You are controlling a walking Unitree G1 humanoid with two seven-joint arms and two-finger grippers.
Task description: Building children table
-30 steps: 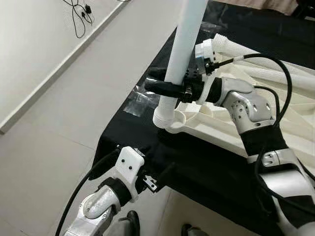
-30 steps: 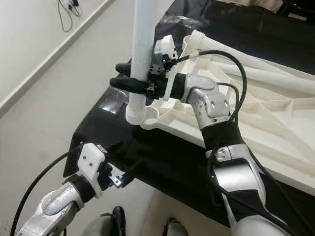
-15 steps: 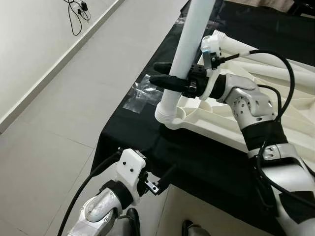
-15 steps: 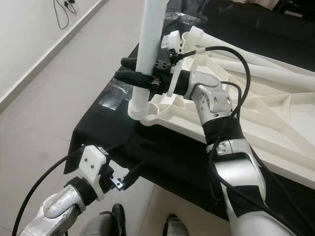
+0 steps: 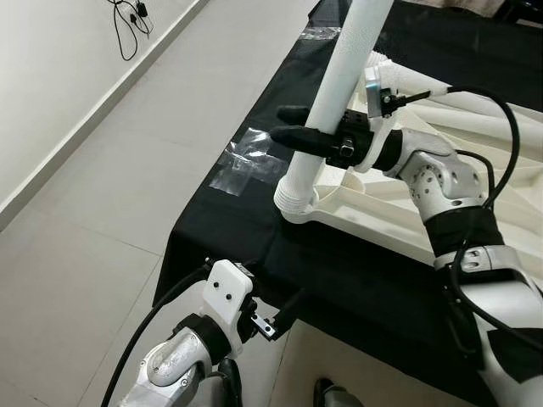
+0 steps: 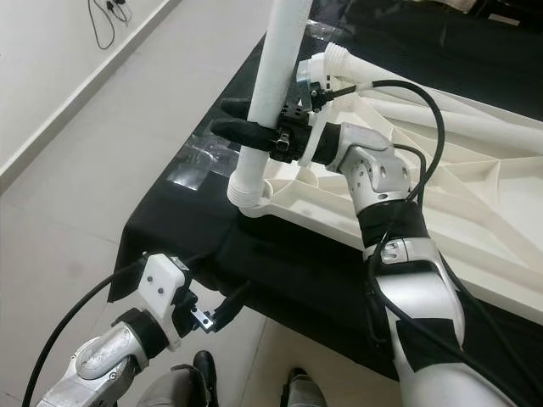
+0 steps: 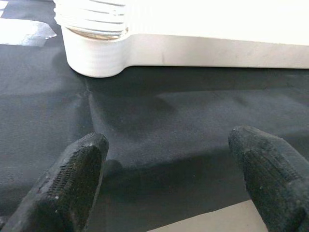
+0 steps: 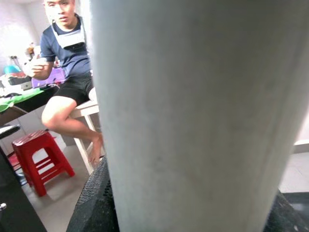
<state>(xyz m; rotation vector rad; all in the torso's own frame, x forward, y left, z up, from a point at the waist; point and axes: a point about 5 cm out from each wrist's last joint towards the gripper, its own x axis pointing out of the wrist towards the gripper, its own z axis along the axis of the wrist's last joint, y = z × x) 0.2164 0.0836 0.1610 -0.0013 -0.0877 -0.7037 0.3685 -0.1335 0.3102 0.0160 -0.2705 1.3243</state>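
A white table leg point(image 5: 339, 85) stands with its threaded end in the corner socket point(image 5: 294, 202) of the upturned white table top point(image 5: 382, 231), leaning to the right at its top. My right gripper point(image 5: 282, 124) is shut on the leg just above the socket. In the right wrist view the leg point(image 8: 193, 116) sits close between the fingers. My left gripper point(image 5: 276, 315) hangs low at the front edge of the black cloth point(image 5: 221, 229). It is open, its fingers point(image 7: 72, 183) spread with nothing between them, facing the socket point(image 7: 94, 53).
Another white leg point(image 5: 441, 89) lies across the table top further back. A clear plastic scrap point(image 5: 246, 165) lies on the black cloth to the left, and cables point(image 5: 131, 25) run by the wall. A person point(image 8: 67, 63) sits beyond a red stool point(image 8: 41, 150).
The head view has shifted. The leg leans a little more to the right at its top, with my right gripper still shut on it. The left gripper stays low and open.
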